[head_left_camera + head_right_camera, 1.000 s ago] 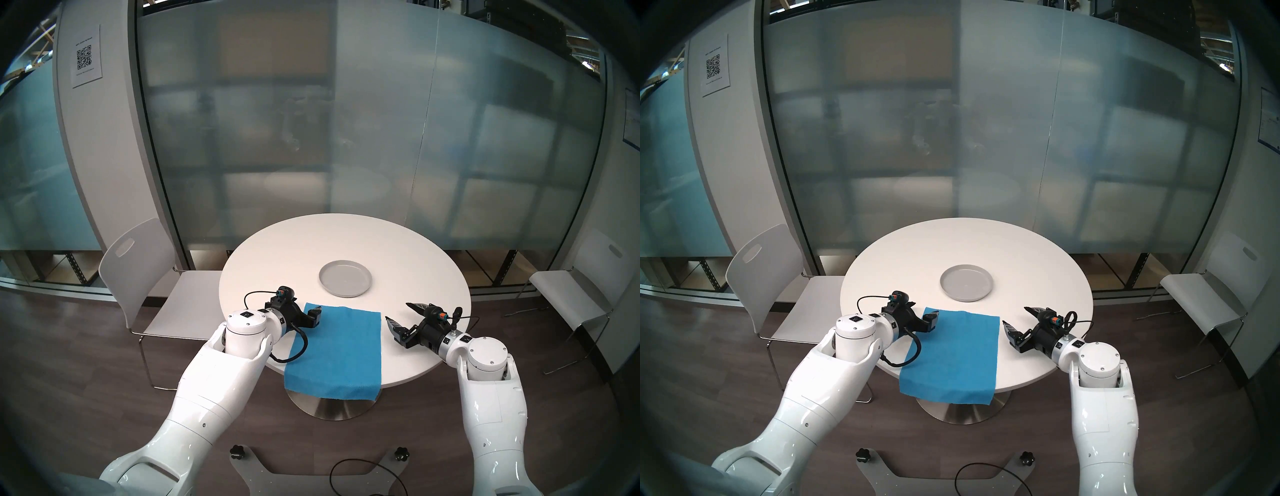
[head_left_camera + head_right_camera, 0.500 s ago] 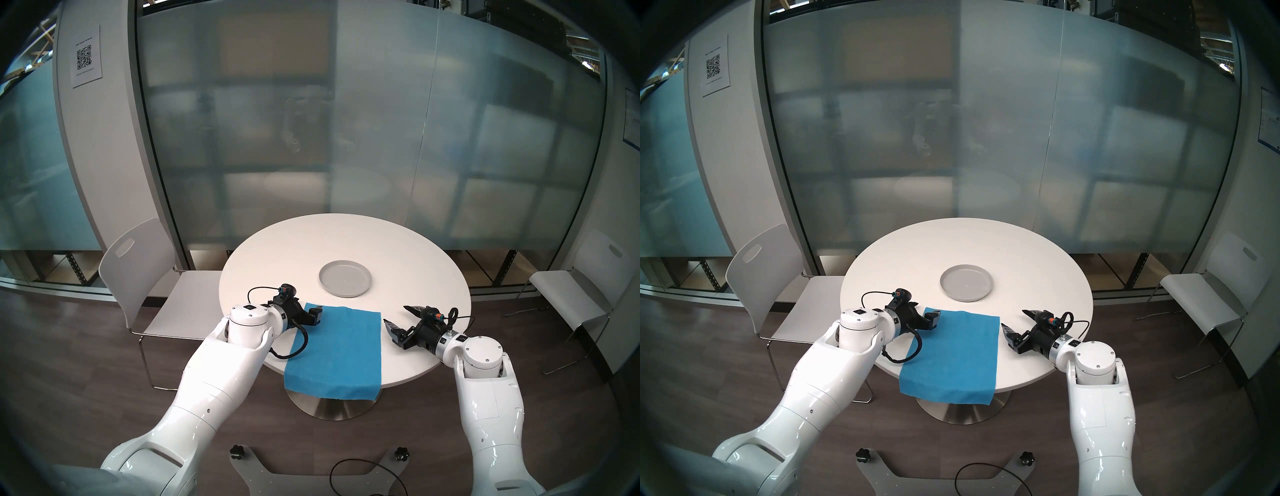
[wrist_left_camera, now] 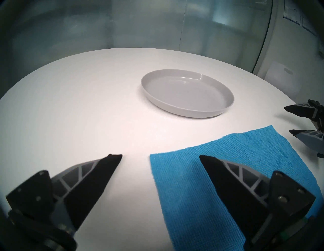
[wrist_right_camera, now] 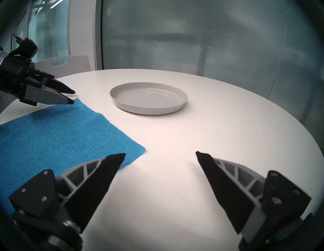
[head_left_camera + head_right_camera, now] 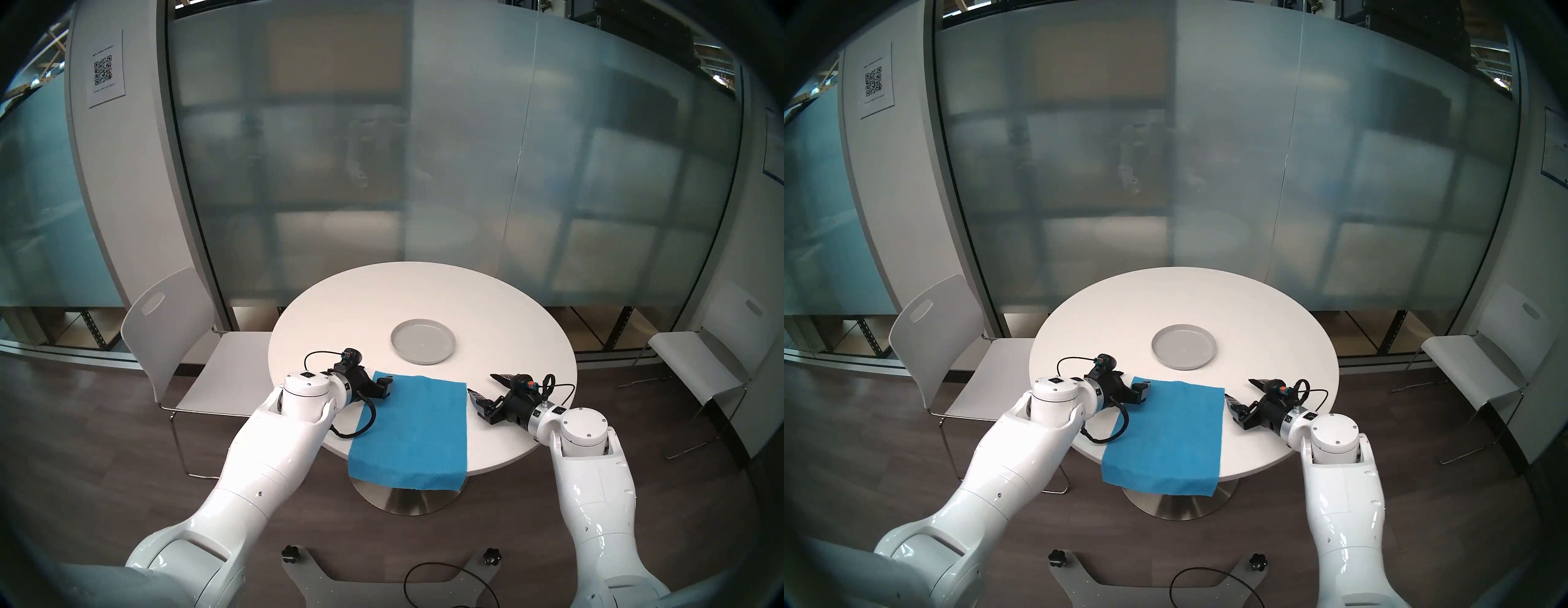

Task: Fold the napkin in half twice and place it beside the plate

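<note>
Far half of the worktop (image 5: 424,293): bare white surface beyond the plate, free to sweep across.
Plate (image 5: 423,342): the only raised thing on the worktop, standing just beyond the napkin's far edge with a bare strip between.
Napkin (image 5: 413,429): lies flat, its near end drooping over the worktop's edge; no height to block a pass.
Left gripper (image 3: 160,156): jaws wide apart, straddling the napkin's far left corner; open worktop ahead of it.
Right gripper (image 4: 160,154): jaws spread at the napkin's far right corner, clear surface in front.
Between the grippers: only the flat napkin.
Chairs (image 5: 178,339): one each side, apart from the arms.
</note>
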Motion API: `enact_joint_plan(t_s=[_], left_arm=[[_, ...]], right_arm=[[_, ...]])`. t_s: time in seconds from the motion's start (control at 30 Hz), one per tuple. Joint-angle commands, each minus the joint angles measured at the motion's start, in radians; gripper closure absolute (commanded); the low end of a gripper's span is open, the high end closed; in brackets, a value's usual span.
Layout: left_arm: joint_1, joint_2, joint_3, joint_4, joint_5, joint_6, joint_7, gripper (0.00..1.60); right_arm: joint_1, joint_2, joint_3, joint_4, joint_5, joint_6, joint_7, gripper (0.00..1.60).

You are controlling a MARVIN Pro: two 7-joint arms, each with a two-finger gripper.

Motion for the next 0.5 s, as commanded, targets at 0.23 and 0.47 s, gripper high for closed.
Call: enact_joint_plan(t_s=[0.23, 0.47], left_arm=[[-0.044, -0.011, -0.013, 0.019, 0.003, -0.026, -0.005, 0.00], [-0.051, -0.015, -0.014, 0.037, 0.007, -0.030, -0.013, 0.03]], right_arm=[[0.081, 0.001, -0.027, 0.047, -0.002, -0.022, -0.014, 0.13], [0.099, 0.004, -0.044, 0.074, -0.010, -0.028, -0.020, 0.16]])
